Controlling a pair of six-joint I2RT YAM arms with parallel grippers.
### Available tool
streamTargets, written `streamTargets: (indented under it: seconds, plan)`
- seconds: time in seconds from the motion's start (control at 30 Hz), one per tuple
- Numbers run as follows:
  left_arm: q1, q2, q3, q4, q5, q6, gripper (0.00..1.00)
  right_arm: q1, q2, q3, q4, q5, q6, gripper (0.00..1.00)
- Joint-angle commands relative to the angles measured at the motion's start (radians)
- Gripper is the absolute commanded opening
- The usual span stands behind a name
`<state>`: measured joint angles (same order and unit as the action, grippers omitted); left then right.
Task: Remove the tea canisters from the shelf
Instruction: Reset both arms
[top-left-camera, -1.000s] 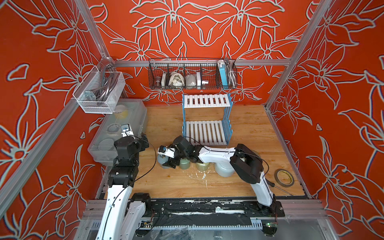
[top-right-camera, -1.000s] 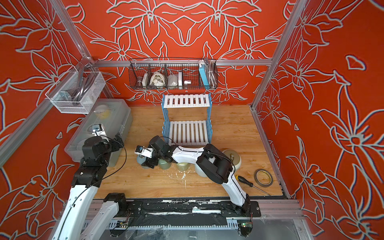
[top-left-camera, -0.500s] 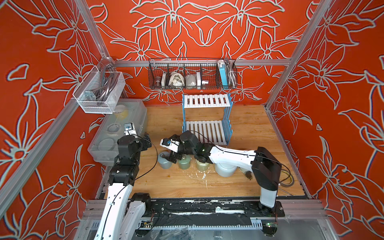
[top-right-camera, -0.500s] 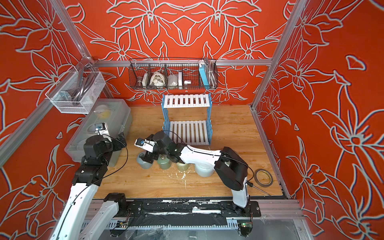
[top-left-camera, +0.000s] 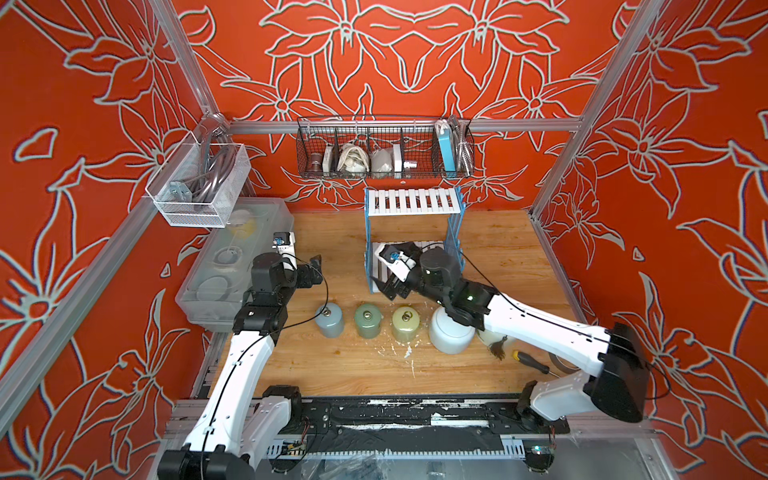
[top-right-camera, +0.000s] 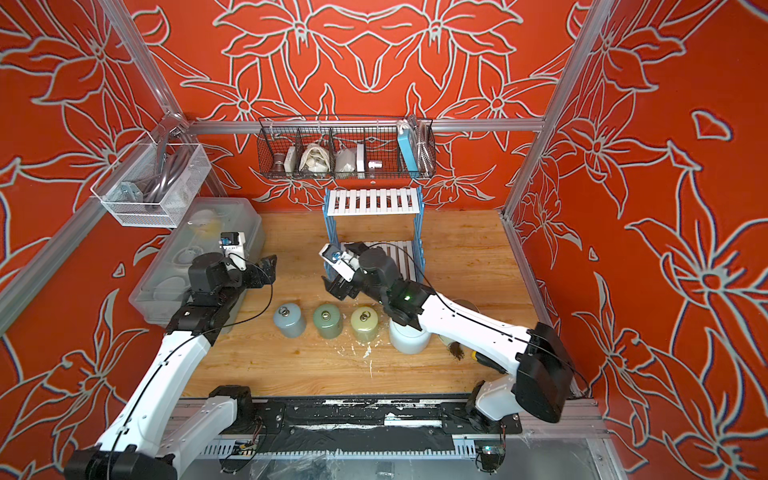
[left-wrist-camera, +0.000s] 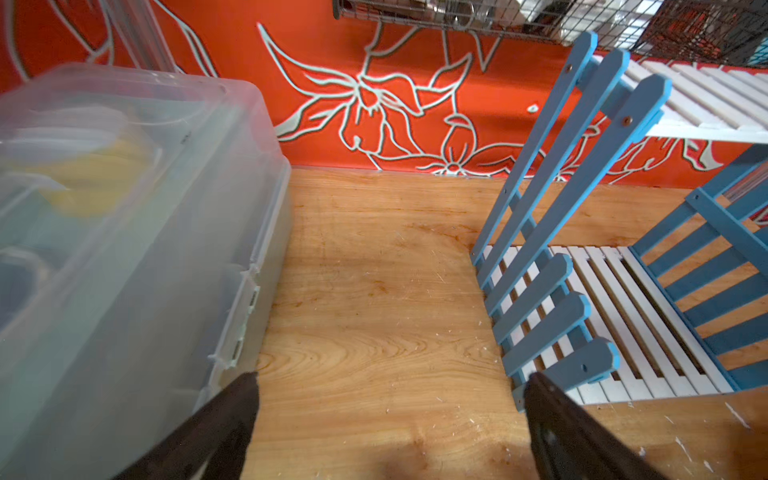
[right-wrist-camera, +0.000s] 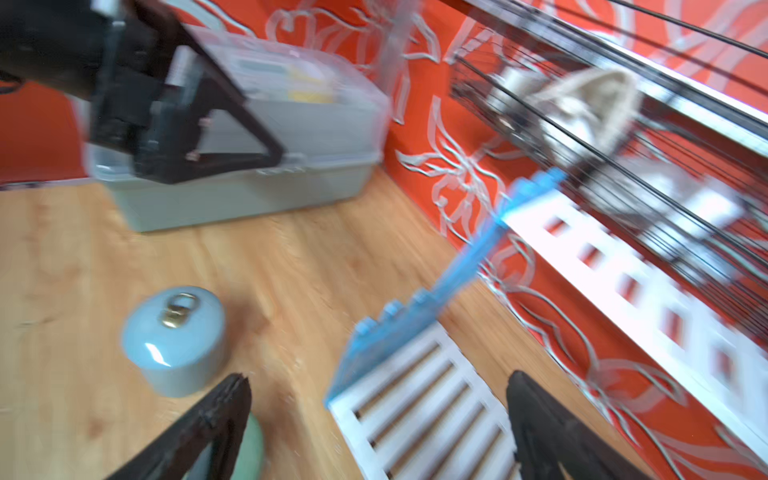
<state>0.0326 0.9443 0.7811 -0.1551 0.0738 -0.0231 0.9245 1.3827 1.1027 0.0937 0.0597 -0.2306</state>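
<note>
In both top views the right arm (top-left-camera: 540, 330) covers most of the cream canister (top-left-camera: 494, 338) in front of the shelf (top-left-camera: 413, 201). Only a sliver of its body and the tassel show. The arm also hides the top of the pale canister (top-left-camera: 451, 340) beside it, and its wrist masks part of the shelf's lower board. The right wrist view is smeared: what lies in the wire basket (right-wrist-camera: 602, 124) above the shelf cannot be told, and the green canister (right-wrist-camera: 251, 449) is cut off by the edge. The plastic box (top-left-camera: 232, 266) off to the shelf's side shows only pale shapes through its cloudy lid.
</note>
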Motion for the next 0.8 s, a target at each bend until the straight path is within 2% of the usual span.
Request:
streamTargets:
  seconds: [0.0, 0.3, 0.47, 0.63, 0.77]
  plan:
    - [-0.002, 0.071, -0.014, 0.066, 0.038, -0.003, 0.98, -0.075, -0.102, -0.069, -0.061, 0.087, 0.047, 0.99]
    - [-0.003, 0.233, -0.075, 0.221, 0.046, 0.048, 0.98, -0.371, -0.356, -0.277, -0.094, 0.114, 0.077, 1.0]
    - [-0.002, 0.292, -0.11, 0.298, 0.042, 0.078, 0.98, -0.534, -0.442, -0.352, -0.114, 0.112, 0.099, 1.0]
    - [-0.002, 0.337, -0.153, 0.377, 0.038, 0.094, 0.98, -0.669, -0.482, -0.448, -0.073, 0.114, 0.14, 1.0]
    - [-0.001, 0.37, -0.189, 0.449, 0.04, 0.09, 0.98, -0.715, -0.469, -0.524, -0.006, 0.173, 0.128, 1.0]
